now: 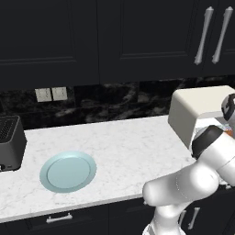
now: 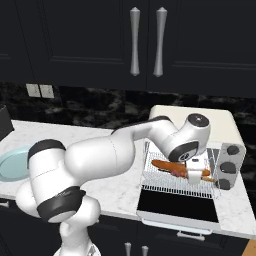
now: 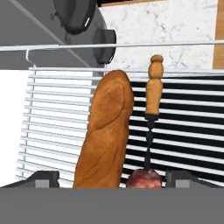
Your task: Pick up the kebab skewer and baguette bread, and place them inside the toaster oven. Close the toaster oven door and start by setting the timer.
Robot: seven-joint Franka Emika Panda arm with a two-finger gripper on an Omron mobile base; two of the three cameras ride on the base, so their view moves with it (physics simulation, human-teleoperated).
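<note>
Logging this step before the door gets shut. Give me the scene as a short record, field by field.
baguette bread: lying on the wire rack, inside the toaster oven
kebab skewer: on the same rack, beside the bread, wooden handle pointing toward the counter
toaster oven door: folded down, open
gripper: over the rack, jaws apart around the near ends of the food
plate: blue, bare, on the counter

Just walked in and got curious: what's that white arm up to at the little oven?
The arm is loading the toaster oven. Its claw hovers low over the pulled-out wire rack, where the bread and the meat skewer lie side by side. The oven door hangs open, flat. The blue plate sits bare on the counter.
</note>
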